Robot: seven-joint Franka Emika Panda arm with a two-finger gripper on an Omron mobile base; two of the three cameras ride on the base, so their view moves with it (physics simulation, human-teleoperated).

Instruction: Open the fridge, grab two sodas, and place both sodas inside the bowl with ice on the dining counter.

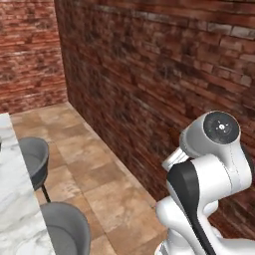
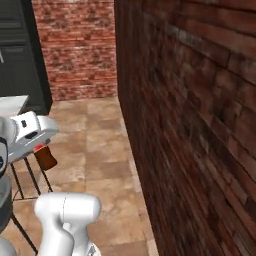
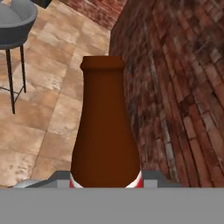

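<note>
Hand view puts the dark brown bottle (image 3: 105, 131) right in front of you, standing up from the bottom of the picture with its narrow neck and lipped mouth pointing away from the camera. A red and white band shows at its base, where the grey parts of the gripper (image 3: 105, 180) sit tight against it on both sides, so you can read the fingers as closed on the bottle. Behind the bottle you see tan floor tiles (image 3: 39, 100) and a red brick wall (image 3: 183, 87) running along the right. A round grey stool (image 3: 13, 22) on thin dark legs stands at the upper left.

From the right base view you find the gripper (image 2: 44, 150) at the left edge, under the white hand, with the bottle (image 2: 46, 157) hanging below it, over the floor and just in front of the thin legs of a stool. The white corner of the dining counter (image 2: 12, 105) shows behind the hand, and a dark cabinet (image 2: 20, 50) stands farther back at the upper left.

From the left base view you get the marble edge of the dining counter (image 1: 12, 199) along the left, with two grey stools (image 1: 35, 159) tucked beside it, and the arm's white elbow at the lower right against the brick wall.
</note>
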